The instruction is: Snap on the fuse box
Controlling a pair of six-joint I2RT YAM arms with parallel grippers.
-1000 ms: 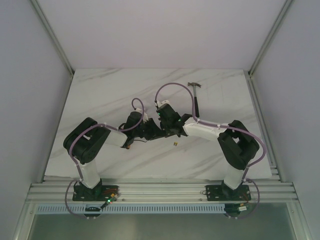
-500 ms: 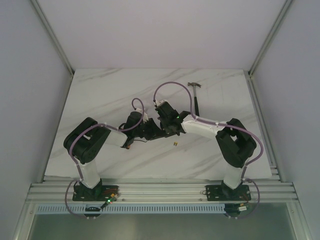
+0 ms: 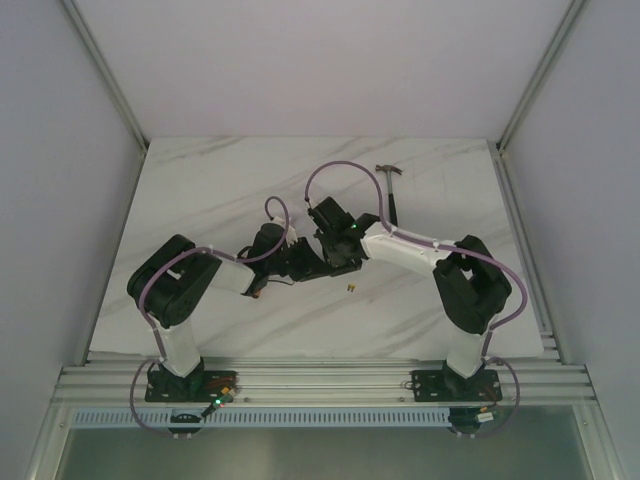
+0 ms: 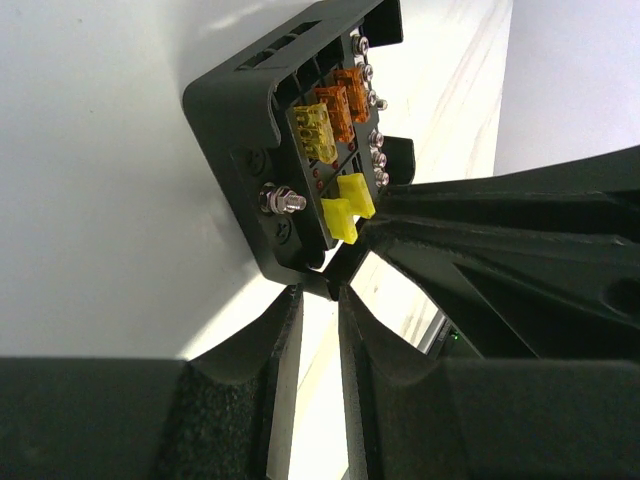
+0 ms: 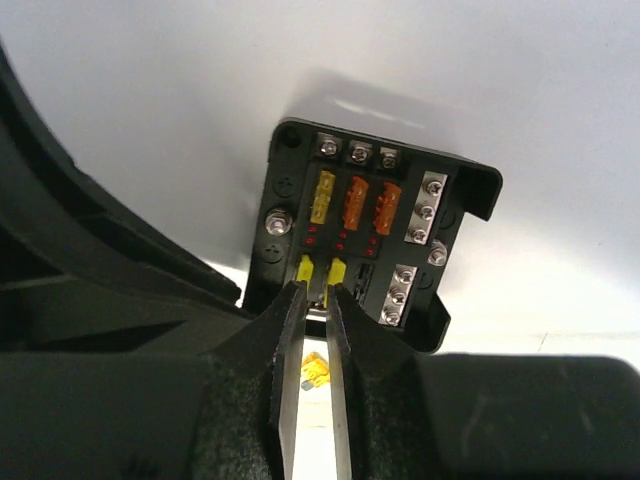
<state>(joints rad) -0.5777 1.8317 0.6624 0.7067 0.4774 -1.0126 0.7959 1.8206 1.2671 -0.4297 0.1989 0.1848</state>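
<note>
The fuse box (image 4: 300, 150) is a black square box without a lid, held tilted above the table. Its lower corner sits between my left gripper's (image 4: 318, 300) fingertips, which are shut on it. Inside are one yellow and two orange fuses (image 5: 357, 202) in the upper row and two yellow fuses (image 5: 322, 270) below. My right gripper (image 5: 315, 290) has its tips at those two lower yellow fuses, jaws a narrow gap apart with nothing between them. In the top view both grippers meet at mid-table and hide the fuse box (image 3: 312, 262).
A loose yellow fuse (image 3: 351, 289) lies on the marble table just to the near side of the grippers, showing through the right jaws as a small yellow fuse (image 5: 315, 370). A hammer (image 3: 393, 190) lies at the back right. The right arm (image 4: 520, 250) crowds the left wrist view.
The right gripper's jaws have parted slightly. The right wrist has shifted a little left and away over the box. The left arm and the box have stayed put.
</note>
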